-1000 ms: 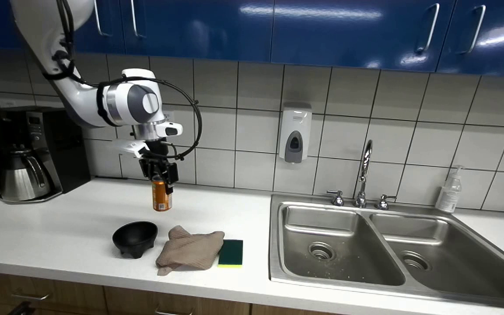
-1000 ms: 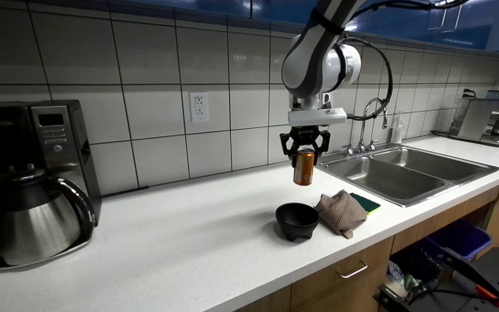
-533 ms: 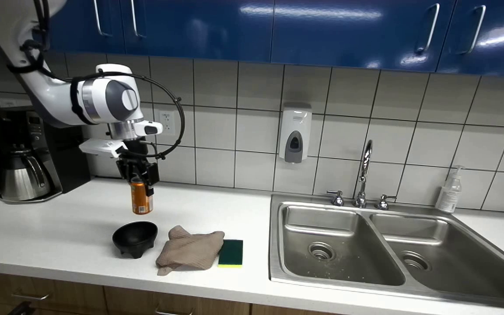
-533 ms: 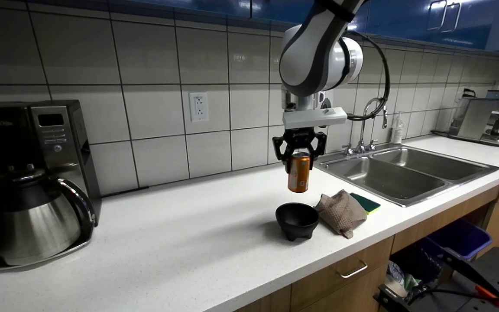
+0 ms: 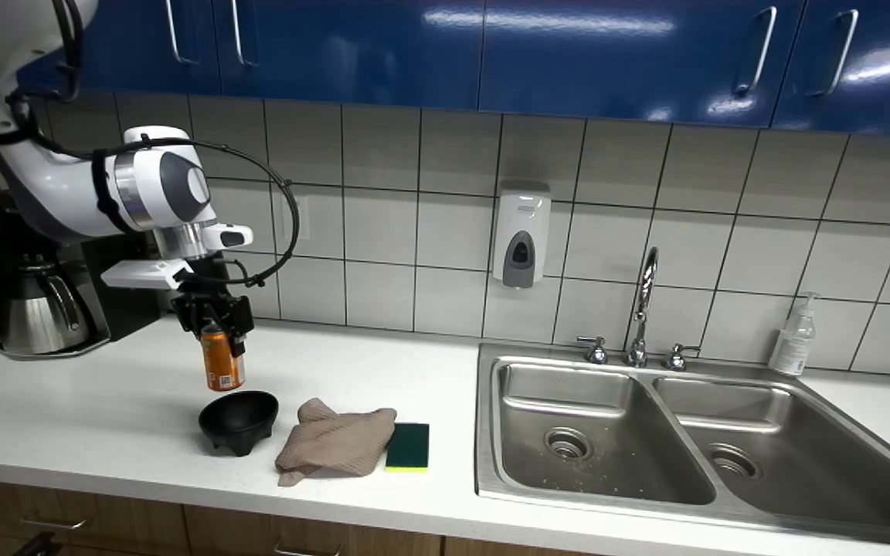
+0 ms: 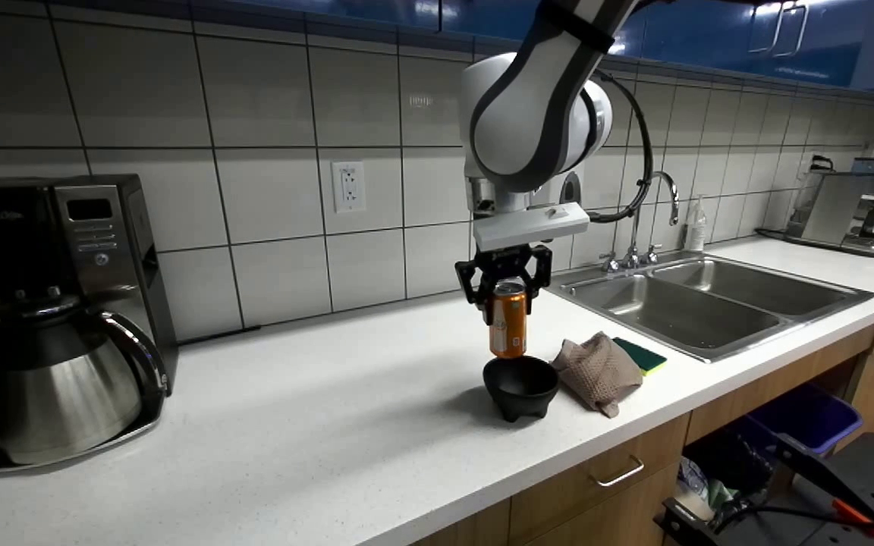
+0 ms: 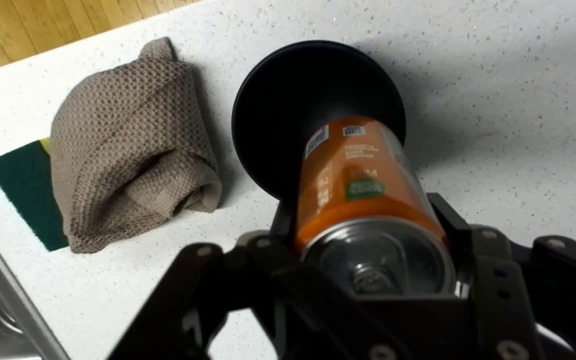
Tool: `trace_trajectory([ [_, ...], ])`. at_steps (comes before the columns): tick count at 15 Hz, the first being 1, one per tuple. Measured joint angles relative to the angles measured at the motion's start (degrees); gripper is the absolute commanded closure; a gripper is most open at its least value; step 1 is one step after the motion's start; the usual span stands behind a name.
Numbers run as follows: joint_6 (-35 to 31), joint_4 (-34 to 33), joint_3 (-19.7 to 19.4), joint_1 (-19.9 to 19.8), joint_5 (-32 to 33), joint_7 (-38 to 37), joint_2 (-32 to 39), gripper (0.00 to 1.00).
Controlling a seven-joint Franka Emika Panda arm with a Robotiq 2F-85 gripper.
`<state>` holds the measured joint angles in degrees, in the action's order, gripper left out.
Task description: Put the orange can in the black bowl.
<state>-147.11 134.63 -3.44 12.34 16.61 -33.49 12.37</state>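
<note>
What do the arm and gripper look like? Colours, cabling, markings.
The arm is white and rounded, with dark grey panels and a silvery ring. A black cable loops outside it, and black straps wrap around it. A flat white bar-shaped housing sits above the gripper, which is black, two-fingered, with angular linkages and pale screw heads. No lettering is legible on either.

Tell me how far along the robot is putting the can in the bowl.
Done: the can is off the counter, raised in both exterior views. In hand: the gripper holds it, and the wrist view shows it overlapping the bowl. Left: probably lowering it in and letting go, as neither exterior view shows it inside yet.
</note>
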Motion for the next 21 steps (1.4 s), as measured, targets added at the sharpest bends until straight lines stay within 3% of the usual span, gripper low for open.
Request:
trace_trajectory([
  [12,-0.61,-0.10,-1.24,0.03,3.75,-2.04,5.15,0.61],
  [21,-5.90,-1.99,-3.60,1.83,3.76,-2.92,9.97,0.61],
])
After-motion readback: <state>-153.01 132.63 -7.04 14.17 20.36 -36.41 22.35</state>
